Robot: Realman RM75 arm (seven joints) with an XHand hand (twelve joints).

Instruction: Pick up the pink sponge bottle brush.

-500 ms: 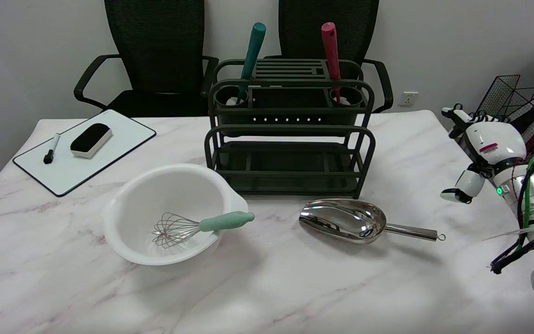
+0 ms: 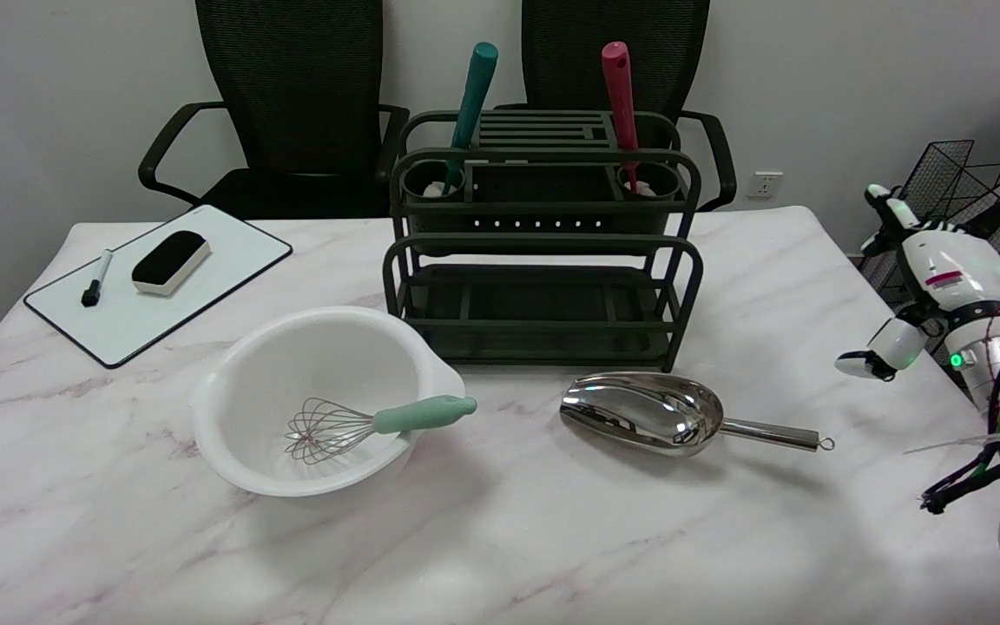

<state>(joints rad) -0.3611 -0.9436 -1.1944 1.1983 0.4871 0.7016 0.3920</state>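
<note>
Marble table (image 2: 552, 538) holding dark rack (image 2: 543, 252). Pink brush (image 2: 620, 108) standing in rack's right cup. Right hand (image 2: 921, 278) hanging far off, fingers apart, holding nothing. Reaching in, hand risking bumping rack or scoop (image 2: 648, 415), tipping brush.

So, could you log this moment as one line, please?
right hand: open, at table's right edge | pink sponge bottle brush: upright in rack cup | grasp: not yet
</note>
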